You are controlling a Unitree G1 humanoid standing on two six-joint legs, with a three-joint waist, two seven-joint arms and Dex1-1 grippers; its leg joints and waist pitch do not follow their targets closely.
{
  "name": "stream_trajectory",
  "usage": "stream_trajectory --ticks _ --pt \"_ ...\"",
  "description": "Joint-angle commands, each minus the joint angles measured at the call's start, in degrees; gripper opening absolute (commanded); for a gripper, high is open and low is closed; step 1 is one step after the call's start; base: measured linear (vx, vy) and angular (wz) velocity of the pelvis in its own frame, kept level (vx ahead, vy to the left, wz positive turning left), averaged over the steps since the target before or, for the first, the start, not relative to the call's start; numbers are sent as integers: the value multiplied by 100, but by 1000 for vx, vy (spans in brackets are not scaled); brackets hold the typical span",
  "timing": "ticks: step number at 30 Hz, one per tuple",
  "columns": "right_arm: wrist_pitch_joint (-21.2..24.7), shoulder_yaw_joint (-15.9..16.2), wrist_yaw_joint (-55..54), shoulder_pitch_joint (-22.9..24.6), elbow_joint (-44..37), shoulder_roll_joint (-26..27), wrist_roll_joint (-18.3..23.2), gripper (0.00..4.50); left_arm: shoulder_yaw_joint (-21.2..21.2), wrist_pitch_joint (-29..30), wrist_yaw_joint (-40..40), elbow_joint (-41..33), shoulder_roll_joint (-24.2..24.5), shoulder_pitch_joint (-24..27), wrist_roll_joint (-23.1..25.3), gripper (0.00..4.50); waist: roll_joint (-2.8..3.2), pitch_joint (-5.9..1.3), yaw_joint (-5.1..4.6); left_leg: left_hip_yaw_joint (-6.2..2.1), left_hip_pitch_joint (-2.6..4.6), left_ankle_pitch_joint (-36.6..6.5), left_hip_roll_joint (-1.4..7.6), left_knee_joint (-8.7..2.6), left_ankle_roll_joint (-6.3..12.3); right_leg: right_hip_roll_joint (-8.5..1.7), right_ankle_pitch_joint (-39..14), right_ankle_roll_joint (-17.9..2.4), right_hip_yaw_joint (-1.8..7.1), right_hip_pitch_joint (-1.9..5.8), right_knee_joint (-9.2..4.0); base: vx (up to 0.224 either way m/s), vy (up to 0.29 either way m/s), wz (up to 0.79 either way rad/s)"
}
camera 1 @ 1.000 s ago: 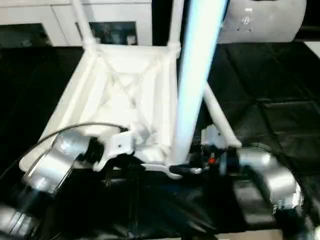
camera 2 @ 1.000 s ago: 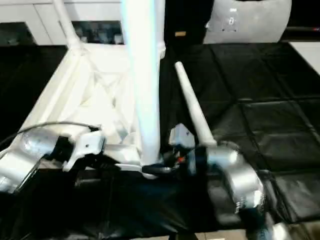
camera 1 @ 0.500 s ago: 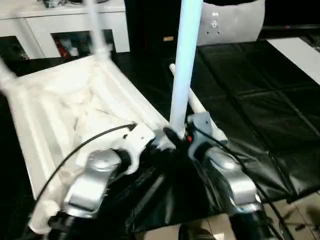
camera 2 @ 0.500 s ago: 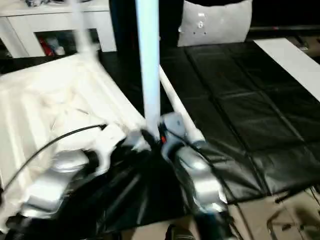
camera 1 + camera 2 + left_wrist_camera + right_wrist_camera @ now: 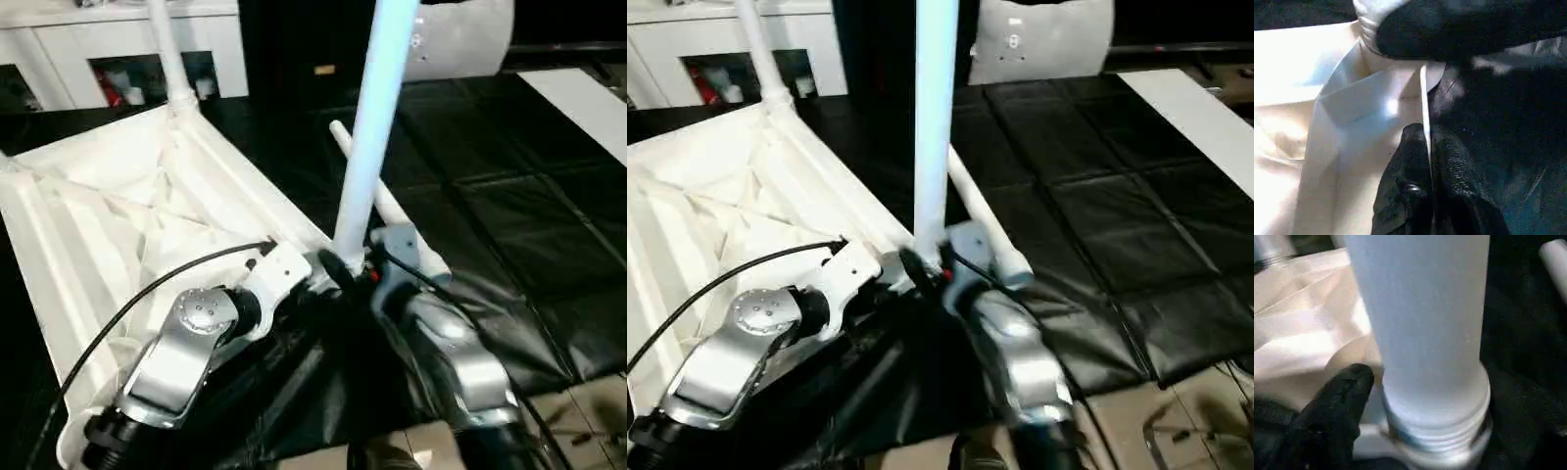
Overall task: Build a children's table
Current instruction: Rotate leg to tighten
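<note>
Black padded matting (image 5: 509,196) covers the floor; white cabinets (image 5: 118,49) line the upper left, small items showing in their openings. Upside-down tabletop (image 5: 108,225) fills the left half, cut off at the left edge, ribs up. One upright leg (image 5: 367,137) stands in the near corner socket, its top out of frame; another leg (image 5: 168,49) rises from the far corner; a loose leg (image 5: 985,220) lies behind on the matting. Left tool (image 5: 1427,166), fingers together, pinches the tabletop's thin edge. Right tool (image 5: 358,269) sits at the upright leg's threaded base; one finger (image 5: 1334,401) shows beside it, the other hidden, the fingers partly open.
</note>
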Motion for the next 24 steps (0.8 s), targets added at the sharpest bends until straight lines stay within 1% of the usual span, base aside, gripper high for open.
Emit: stream_trajectory --ticks 1,2,3,4,5,6,7,8,9,10,11,12,13,14,15,16,17,18,19,21,22,23,24 --pt "93 233 352 92 -101 -42 160 413 -154 -22 -140 322 176 40 117 0 61 -305 42 -133 21 -1790 375 -449 158 -457 -1837 -970 302 138 -345 48 -56 1" --pt "90 210 463 128 -179 -125 191 426 -171 -101 -198 349 274 28 87 0 45 -320 72 -104 19 -1653 356 -406 182 -451 -1747 -1029 322 118 -332 47 -69 5" --pt "109 162 721 208 -355 -346 282 426 -161 -332 -374 438 445 3 26 0 43 -336 78 -100 13 -1544 358 -394 194 -460 -1653 -1072 328 133 -303 47 -69 5" --pt "96 129 968 264 -490 -549 361 435 -139 -509 -513 528 574 -20 -31 0 51 -346 105 -104 -9 -1401 348 -383 239 -459 -1574 -1073 322 155 -295 39 -70 3" --pt "60 109 1181 298 -590 -746 437 435 -126 -730 -669 620 692 -42 -104 0 57 -398 132 -92 -33 -1130 345 -342 292 -440 -1276 -1096 312 198 -237 34 -62 0" --pt "45 95 1270 302 -625 -841 468 444 -129 -886 -774 668 756 -49 -144 0 65 -405 165 -73 -47 -913 338 -307 346 -415 -929 -1152 306 192 -192 34 -62 0" --pt "24 80 1351 300 -647 -926 496 444 -134 -1026 -871 715 813 -55 -181 0 69 -412 173 -72 -64 -811 334 -296 376 -409 -755 -1227 283 213 -172 21 -52 -1" --pt "-63 46 1553 238 -634 -1130 543 444 -167 -1354 -1138 841 938 -70 -275 0 54 -448 193 -70 -57 -735 335 -277 382 -413 -722 -1251 266 241 -160 0 0 0" --pt "-103 42 1595 210 -612 -1174 532 444 -180 -1415 -1209 867 965 -74 -294 0 63 -445 190 -69 -57 -712 338 -275 382 -411 -706 -1273 266 233 -147 0 0 0" --pt "-206 39 1716 136 -546 -1286 505 444 -220 -1543 -1380 930 1038 -88 -327 0 47 -446 177 -66 -62 -693 341 -277 386 -403 -701 -1284 261 235 -142 0 0 0" --pt "-251 41 1773 104 -515 -1333 493 444 -240 -1582 -1447 955 1071 -95 -335 0 69 -450 185 -73 -44 -732 349 -278 365 -399 -815 -1293 248 229 -144 0 0 0" --pt "-355 60 2104 -53 -379 -1537 507 444 -333 -1853 -1761 1107 1214 -147 -372 0 67 -444 179 -72 -30 -790 355 -278 363 -394 -897 -1318 246 216 -152 0 0 0" --pt "-372 69 2208 -98 -345 -1604 529 444 -366 -1967 -1855 1171 1261 -170 -406 0 81 -446 177 -73 -11 -857 364 -281 335 -397 -956 -1355 250 214 -142 0 0 0" --pt "-432 95 2401 -218 -219 -1725 521 444 -395 -2111 -2060 1264 1309 -215 -490 0 80 -435 184 -70 -8 -898 361 -277 326 -393 -973 -1366 250 205 -147 0 0 0" --pt "-579 175 2619 -362 -52 -1895 441 444 -421 -2264 -2271 1360 1348 -276 -579 0 92 -435 184 -75 9 -1006 360 -282 311 -388 -1057 -1390 244 198 -149 0 0 0" --pt "-688 265 2885 -485 99 -2061 389 444 -468 -2391 -2444 1463 1387 -353 -620 0 105 -436 194 -69 32 -1052 364 -276 289 -388 -1019 -1435 244 180 -139 0 0 0" --pt "-689 278 2940 -502 117 -2085 399 444 -477 -2417 -2466 1486 1391 -368 -621 0 100 -437 197 -66 36 -1073 366 -275 293 -385 -1008 -1447 243 184 -142 0 0 0" --pt "-701 337 3223 -591 215 -2203 456 444 -530 -2553 -2581 1601 1410 -449 -625 0 122 -435 228 -61 57 -1128 372 -273 304 -386 -992 -1483 248 169 -137 0 0 0" --pt "-709 354 3330 -628 255 -2243 481 444 -553 -2608 -2626 1645 1414 -482 -623 0 114 -439 252 -63 36 -1124 373 -268 318 -396 -953 -1506 252 194 -125 0 0 0" --pt "-735 420 3741 -821 495 -2341 589 444 -614 -2801 -2885 1820 1368 -615 -692 0 131 -450 308 -67 26 -1040 387 -257 327 -417 -792 -1550 250 209 -95 0 0 0" --pt "-735 420 3741 -821 495 -2341 589 444 -614 -2801 -2885 1820 1368 -615 -692 0 131 -450 308 -67 26 -1040 387 -257 327 -417 -792 -1550 250 209 -95 0 0 0" --pt "-757 458 3867 -893 586 -2361 596 416 -648 -2863 -2969 1870 1359 -668 -697 0 116 -445 315 -64 14 -1058 380 -250 345 -415 -817 -1578 243 211 -95 0 0 0" --pt "-816 505 3931 -958 680 -2381 547 416 -677 -2897 -3028 1912 1351 -714 -695 0 127 -440 320 -68 12 -1069 383 -251 333 -419 -853 -1577 243 211 -94 0 0 0"
